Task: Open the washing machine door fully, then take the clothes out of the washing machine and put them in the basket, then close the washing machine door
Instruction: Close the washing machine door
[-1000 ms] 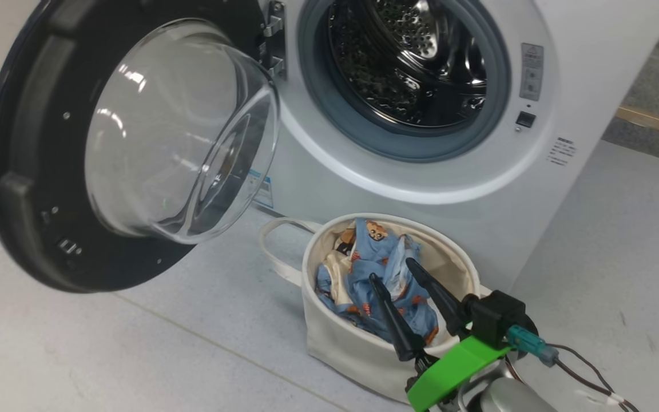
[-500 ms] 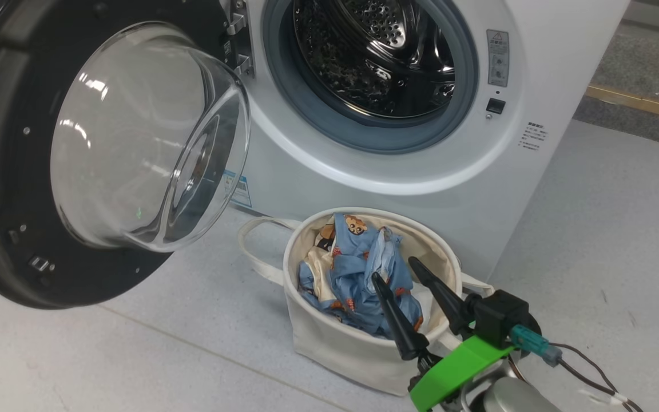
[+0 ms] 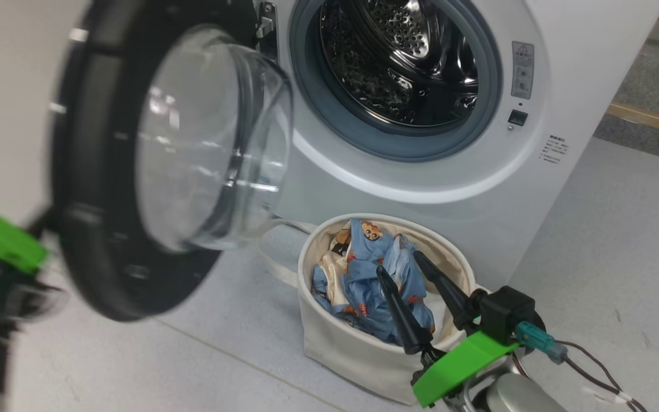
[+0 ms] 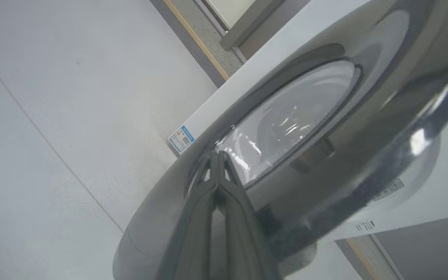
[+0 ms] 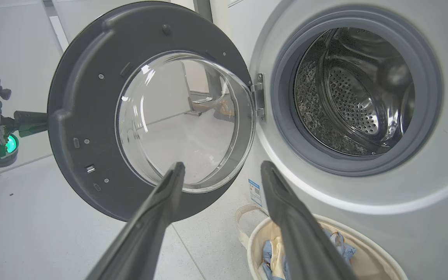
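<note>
Black fingers of the left gripper (image 4: pixel 218 155) are pressed together, jaws shut and empty, their tips at the glossy outer face of the washing machine door (image 3: pixel 95 269), which stands swung out on its hinge to the left of the opening. The right gripper (image 3: pixel 399 262) hovers with jaws spread wide and empty just above the basket (image 3: pixel 352 355), a cream canvas tub on the floor (image 3: pixel 192 366) just in front of the washing machine (image 3: pixel 478 200); the clothes (image 3: pixel 358 274) lie in it, crumpled light-blue fabric with cream parts. Behind the grey gasket the drum (image 3: pixel 409 63) shows bare perforated steel.
</note>
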